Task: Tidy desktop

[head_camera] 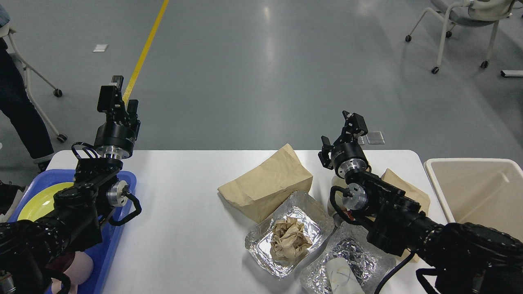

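The white bench (pixel 184 212) fills the near half of the view, rigid and fixed, nothing to lift; the tidying falls to what lies on it. At its right edge stands a beige bin (pixel 478 192), at its left a blue tray (pixel 122 228) holding a yellow plate (pixel 34 202). The brown paper bag (pixel 267 183), right of centre, looks light and crushable, best pinched at its folded top. The foil tray (pixel 286 230) with crumpled paper (pixel 291 241) seems flimsy; take its rim. Left tool (pixel 117 98) and right tool (pixel 341 132) hang empty, fingers spread.
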